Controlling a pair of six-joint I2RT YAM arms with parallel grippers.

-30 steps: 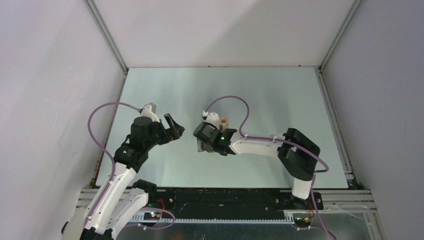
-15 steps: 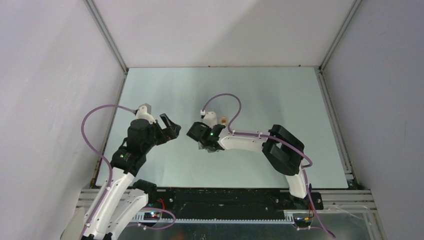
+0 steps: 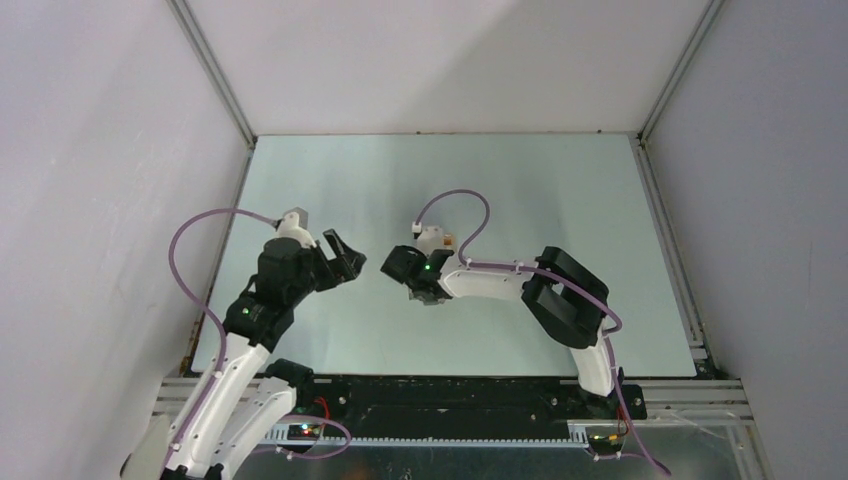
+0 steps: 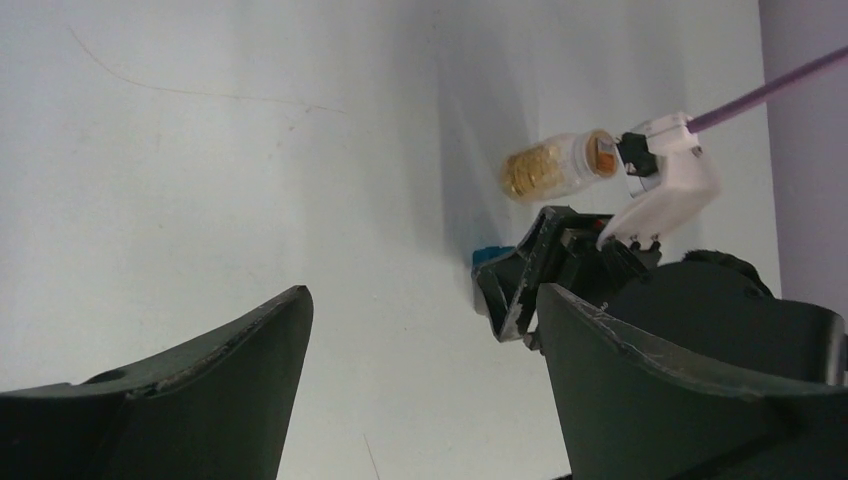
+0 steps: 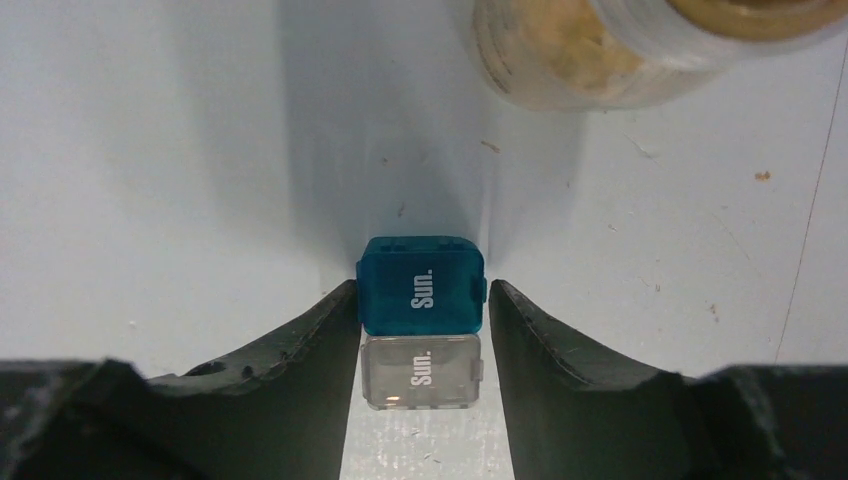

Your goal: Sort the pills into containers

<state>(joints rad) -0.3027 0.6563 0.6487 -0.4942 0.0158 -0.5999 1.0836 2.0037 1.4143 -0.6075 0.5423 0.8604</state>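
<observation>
The teal "Sun." case [image 5: 420, 285] sits between right jaws (grip unclear); left jaws spread.

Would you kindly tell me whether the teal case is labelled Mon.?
No, the teal case reads Sun. in white letters in the right wrist view.

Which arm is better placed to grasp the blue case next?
Right. The right gripper straddles the case closely on both sides. The left gripper stands open, apart from it.
</observation>
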